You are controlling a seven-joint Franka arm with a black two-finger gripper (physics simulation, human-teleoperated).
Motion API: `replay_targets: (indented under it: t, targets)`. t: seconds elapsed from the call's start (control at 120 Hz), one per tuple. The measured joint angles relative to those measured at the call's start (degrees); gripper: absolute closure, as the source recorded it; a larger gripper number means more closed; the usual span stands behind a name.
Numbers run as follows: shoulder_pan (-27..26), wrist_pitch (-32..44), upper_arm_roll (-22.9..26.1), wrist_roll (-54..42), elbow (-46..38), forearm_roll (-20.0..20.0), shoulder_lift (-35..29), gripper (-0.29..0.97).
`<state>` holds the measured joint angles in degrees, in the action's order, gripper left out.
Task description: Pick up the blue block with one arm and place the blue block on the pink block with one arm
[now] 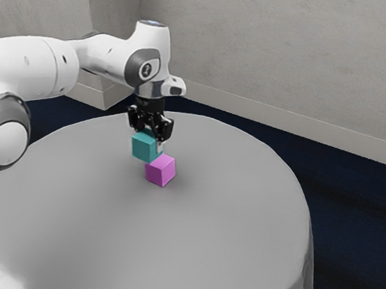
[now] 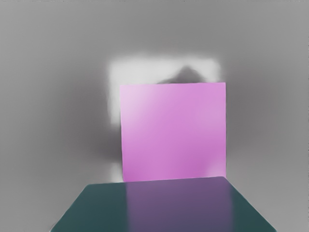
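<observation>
— Where is the blue block (image 1: 145, 147)?
— Off the table (image 1: 241, 214), with the jaws clamped on two opposite side faces near its top. It hangs just beside the pink block (image 1: 160, 170), a little higher, toward the exterior view's left.
— How will it handle?
— Probably light and rigid. The flat, smooth sides suit a pinch, though a loose hold could let it twist.
— Is it clear of the pink one?
— Hard to tell; their edges may be touching.
</observation>
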<state>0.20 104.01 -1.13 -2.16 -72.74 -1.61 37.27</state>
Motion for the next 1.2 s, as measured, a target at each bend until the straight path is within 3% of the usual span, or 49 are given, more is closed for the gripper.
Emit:
replay_targets:
  t: [0.617,1.2]
  targets:
    - [-0.08,7.24,0.17,1.63,2.05,0.72,3.14,0.33]
    - [-0.15,8.63,0.23,2.08,2.05,1.01,4.86,0.33]
